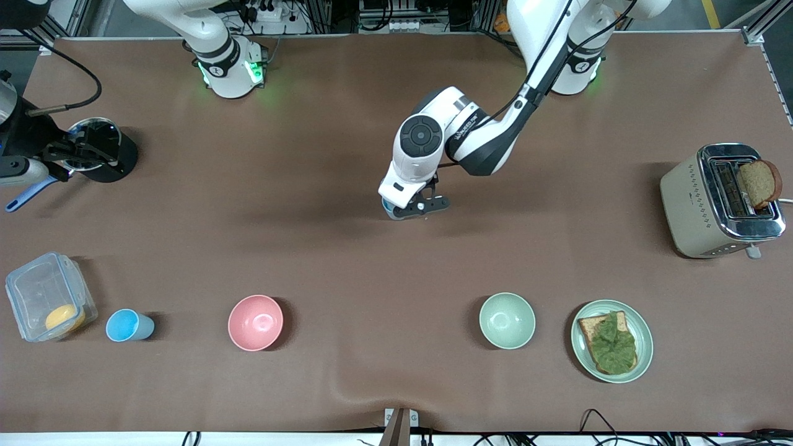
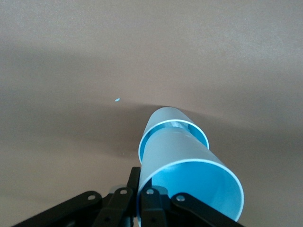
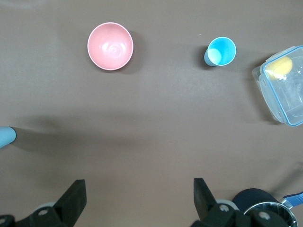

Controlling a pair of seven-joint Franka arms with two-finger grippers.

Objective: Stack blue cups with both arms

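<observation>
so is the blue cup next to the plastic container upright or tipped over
Upright. The blue cup stands mouth up beside the clear container; the right wrist view looks straight down into its open rim, with the bottom visible inside.

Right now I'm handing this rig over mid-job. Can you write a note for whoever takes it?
Left gripper: shut on the rim of the upper blue cup, which is tilted and nested into the lower blue cup at mid-table.
Right gripper: open, waiting over the table beside the dark pot at the right arm's end.
Third blue cup: alone, between the clear box and the pink bowl.
Done: two cups nested.
Left: release the upper cup, then add the third, probably with the right arm.
</observation>
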